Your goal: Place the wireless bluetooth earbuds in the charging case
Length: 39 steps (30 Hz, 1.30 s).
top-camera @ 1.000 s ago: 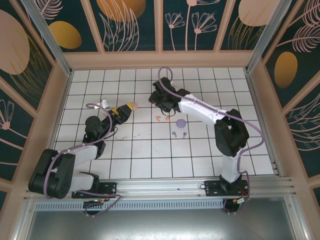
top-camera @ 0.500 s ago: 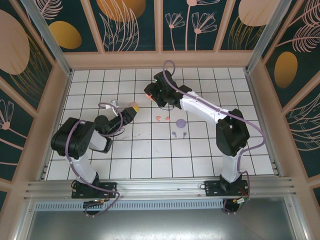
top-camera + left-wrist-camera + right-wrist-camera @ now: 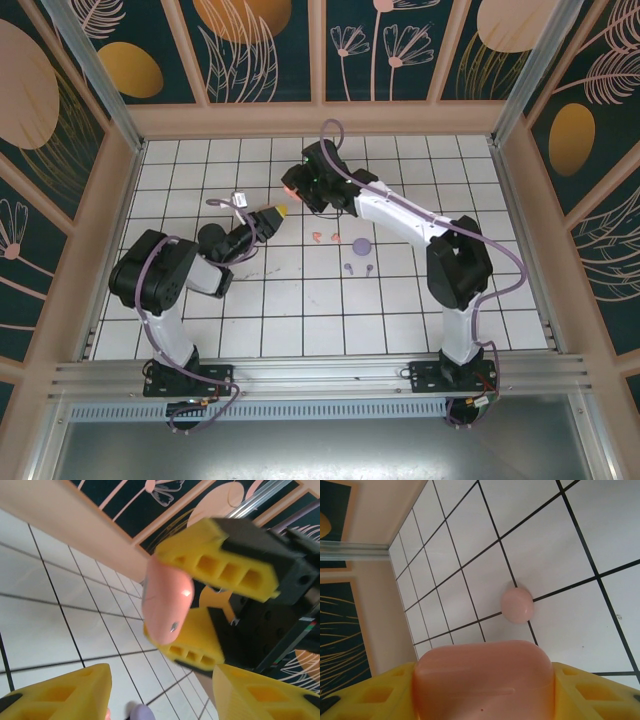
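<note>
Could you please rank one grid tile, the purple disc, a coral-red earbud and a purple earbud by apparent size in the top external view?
1. grid tile
2. purple disc
3. coral-red earbud and purple earbud: both tiny and too alike to rank.

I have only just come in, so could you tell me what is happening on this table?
The right tool holds a pale pink case above the tiled table, clamped between its yellow fingers; the case looks closed. The left tool sits close beside it, facing the case, jaws apart and empty. Coral earbuds and purple earbuds lie loose on the tiles next to a round purple piece, so those buds are not yet in any case.
</note>
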Available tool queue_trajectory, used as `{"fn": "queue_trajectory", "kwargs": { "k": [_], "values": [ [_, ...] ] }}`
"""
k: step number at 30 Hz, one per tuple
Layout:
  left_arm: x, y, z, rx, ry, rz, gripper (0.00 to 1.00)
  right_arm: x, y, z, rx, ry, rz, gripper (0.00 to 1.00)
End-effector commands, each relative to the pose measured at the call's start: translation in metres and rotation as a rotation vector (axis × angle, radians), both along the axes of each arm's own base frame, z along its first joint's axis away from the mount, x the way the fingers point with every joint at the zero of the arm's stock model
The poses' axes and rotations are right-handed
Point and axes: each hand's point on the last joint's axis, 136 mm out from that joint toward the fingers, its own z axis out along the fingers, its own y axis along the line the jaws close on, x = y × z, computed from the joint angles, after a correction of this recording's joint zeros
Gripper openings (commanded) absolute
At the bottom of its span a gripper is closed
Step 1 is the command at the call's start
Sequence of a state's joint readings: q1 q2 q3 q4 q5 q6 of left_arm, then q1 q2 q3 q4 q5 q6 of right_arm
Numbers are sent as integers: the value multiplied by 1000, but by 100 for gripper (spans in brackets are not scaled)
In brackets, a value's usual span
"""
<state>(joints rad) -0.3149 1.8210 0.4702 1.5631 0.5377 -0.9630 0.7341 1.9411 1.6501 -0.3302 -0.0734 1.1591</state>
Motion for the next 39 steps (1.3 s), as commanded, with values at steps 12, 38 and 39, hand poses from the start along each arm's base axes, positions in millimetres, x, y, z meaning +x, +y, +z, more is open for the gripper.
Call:
{"fn": "queue_trajectory", "kwargs": {
  "k": [12,38,39],
  "values": [
    [20,-5,28,136,-158,65,55,-6,24,12,32,-13,40,34],
    [32,-6,23,124,-155,83,37,-16,37,15,54,-10,64,33],
    [32,-6,24,120,-156,82,35,-16,37,16,56,-11,64,33]
  ]
}}
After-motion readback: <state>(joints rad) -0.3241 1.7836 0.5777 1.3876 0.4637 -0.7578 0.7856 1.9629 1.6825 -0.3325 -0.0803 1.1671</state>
